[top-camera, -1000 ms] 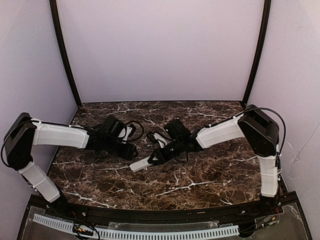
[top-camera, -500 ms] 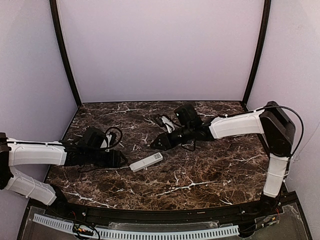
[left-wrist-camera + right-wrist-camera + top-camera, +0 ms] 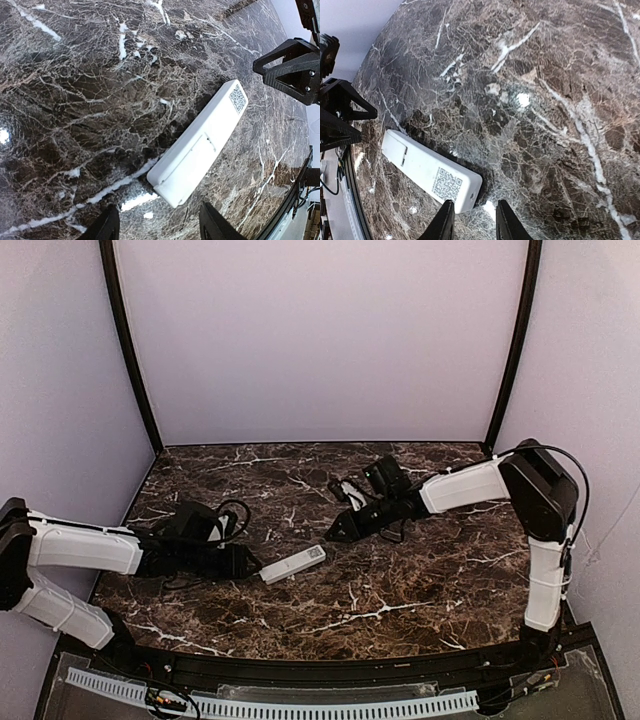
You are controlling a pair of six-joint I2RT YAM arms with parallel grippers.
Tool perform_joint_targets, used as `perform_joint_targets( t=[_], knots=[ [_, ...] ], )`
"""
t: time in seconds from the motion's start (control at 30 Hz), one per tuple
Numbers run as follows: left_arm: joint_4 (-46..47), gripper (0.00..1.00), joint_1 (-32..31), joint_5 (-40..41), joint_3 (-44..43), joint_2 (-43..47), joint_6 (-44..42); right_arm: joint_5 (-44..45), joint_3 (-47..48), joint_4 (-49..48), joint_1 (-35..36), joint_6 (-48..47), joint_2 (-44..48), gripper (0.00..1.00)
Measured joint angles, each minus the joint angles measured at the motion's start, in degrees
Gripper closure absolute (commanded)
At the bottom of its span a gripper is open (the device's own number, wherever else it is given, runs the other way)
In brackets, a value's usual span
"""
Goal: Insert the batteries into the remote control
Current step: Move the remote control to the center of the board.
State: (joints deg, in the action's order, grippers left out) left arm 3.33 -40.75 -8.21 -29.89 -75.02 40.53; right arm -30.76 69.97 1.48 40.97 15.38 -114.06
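Remote control (image 3: pixel 293 565) flat on table (image 3: pixel 420 590)

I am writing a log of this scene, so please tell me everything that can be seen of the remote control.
The remote control is a slim white bar, plastic by its look, lying flat and diagonal on the dark marble table. Its upper face shows a small QR label near one end and the outline of a flush cover, seemingly shut, toward the other. No battery shows. The left gripper and the right gripper are open, one off each end; neither touches it.
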Motion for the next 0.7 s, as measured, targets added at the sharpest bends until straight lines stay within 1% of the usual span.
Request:
perform_joint_targets(
  t=[0.37,0.7],
  knots=[
    [1.8,0.45,0.0,-0.4,0.0,-1.7,0.8,-4.2,0.1,-0.6,1.5,0.8,-3.9,0.73],
    [2.4,0.48,-0.1,-1.0,0.0,-1.9,1.3,-4.8,0.1,-2.0,2.5,2.3,-5.0,0.75]
  ],
)
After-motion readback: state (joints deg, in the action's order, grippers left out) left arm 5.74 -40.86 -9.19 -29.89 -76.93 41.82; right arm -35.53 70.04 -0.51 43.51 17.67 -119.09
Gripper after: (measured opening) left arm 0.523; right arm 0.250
